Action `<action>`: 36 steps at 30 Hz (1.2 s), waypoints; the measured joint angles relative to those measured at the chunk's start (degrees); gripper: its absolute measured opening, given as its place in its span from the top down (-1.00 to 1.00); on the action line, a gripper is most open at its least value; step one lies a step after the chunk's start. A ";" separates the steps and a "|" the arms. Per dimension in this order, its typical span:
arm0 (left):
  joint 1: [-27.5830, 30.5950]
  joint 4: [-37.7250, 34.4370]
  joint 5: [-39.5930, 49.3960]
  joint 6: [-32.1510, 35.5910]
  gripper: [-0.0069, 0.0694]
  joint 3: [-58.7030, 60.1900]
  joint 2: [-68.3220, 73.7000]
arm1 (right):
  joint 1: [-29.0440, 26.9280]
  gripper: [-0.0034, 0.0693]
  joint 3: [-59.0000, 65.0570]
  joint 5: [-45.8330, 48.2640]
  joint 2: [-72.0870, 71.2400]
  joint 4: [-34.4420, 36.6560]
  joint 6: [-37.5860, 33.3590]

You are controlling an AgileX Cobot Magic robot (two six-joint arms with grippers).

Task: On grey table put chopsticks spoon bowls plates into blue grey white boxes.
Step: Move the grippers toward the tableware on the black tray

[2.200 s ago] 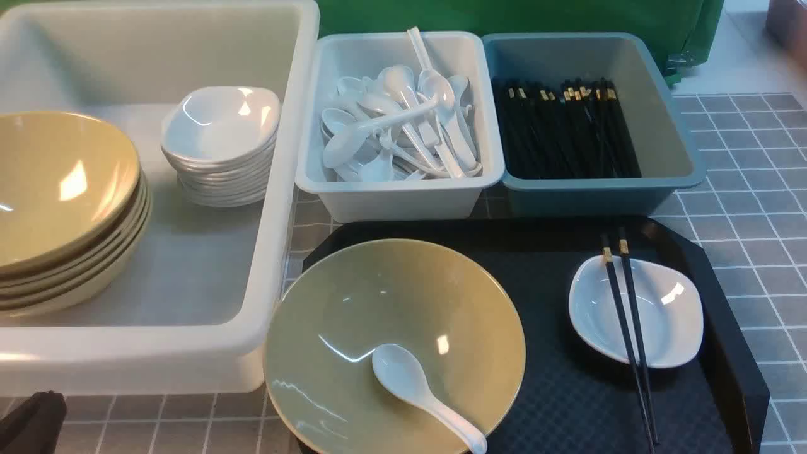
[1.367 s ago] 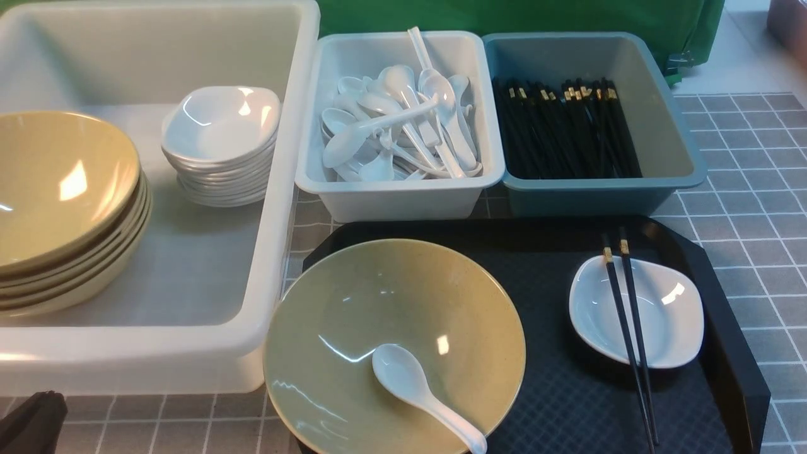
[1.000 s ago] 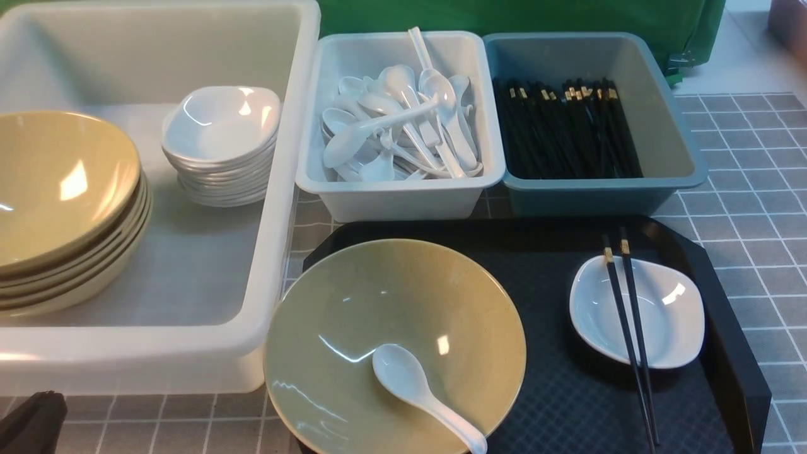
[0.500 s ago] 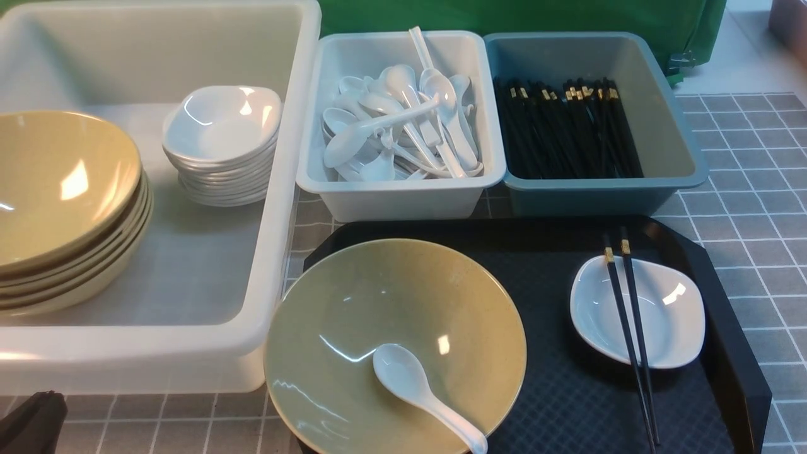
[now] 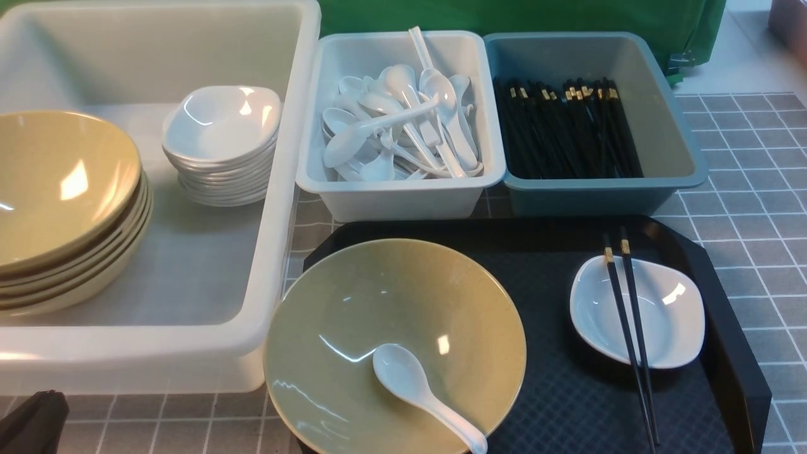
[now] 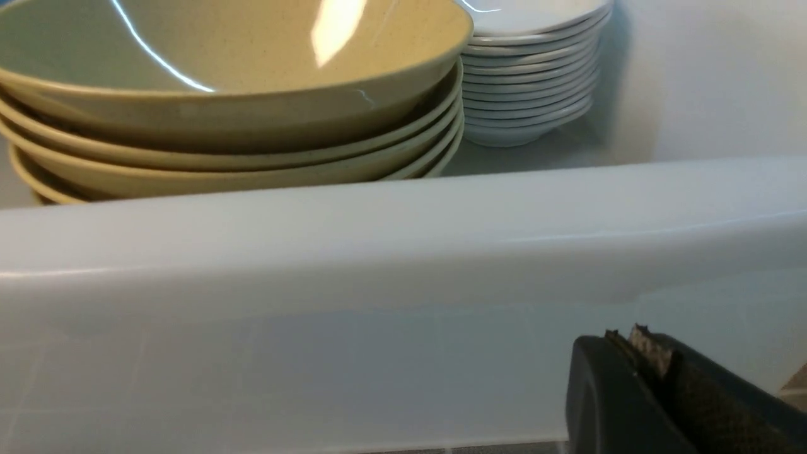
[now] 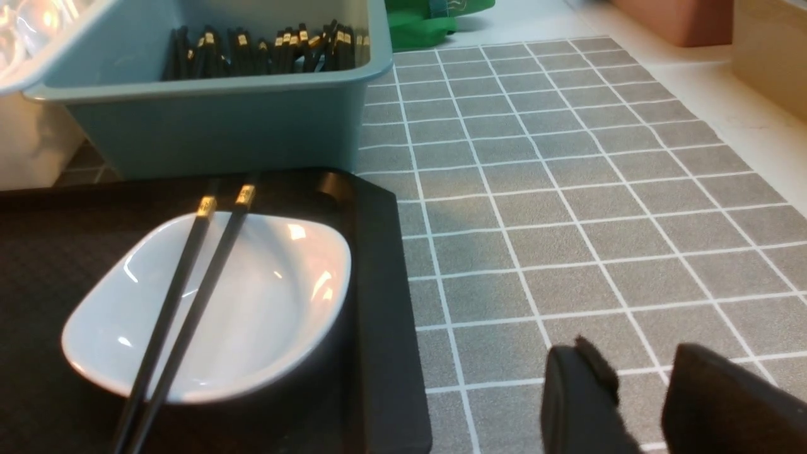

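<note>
**Robot parts in view: two black grippers**

Left gripper (image 6: 637, 347): matt black moulded fingers (image 6: 599, 397) with a rounded outer edge. The inner pad (image 6: 706, 391) has a fine cross-hatched texture, and a pale, ragged strip shows at the tip. In the front view the left gripper (image 5: 31, 421) shows only as a black, ridged shape at the corner.

Right gripper (image 7: 637, 372): two thick, blunt, matt black fingers (image 7: 580, 403), plain-surfaced. One carries a small pointed nub at its tip.

Green fabric (image 5: 523, 16) behind, pale floor (image 5: 744, 60) – reddish-brown box (image 5: 788, 19) far right
</note>
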 joint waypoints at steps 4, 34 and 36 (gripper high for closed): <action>0.00 -11.42 -2.52 -5.42 0.85 0.00 0.00 | 0.00 0.25 0.00 0.00 0.00 3.26 6.09; 1.99 -19.99 13.33 6.98 0.85 -28.00 20.97 | 5.72 0.77 -27.26 5.63 18.96 17.99 -7.13; 2.42 -13.70 18.53 5.03 0.85 -33.02 26.52 | 5.84 0.81 -34.54 10.73 26.73 17.92 -13.72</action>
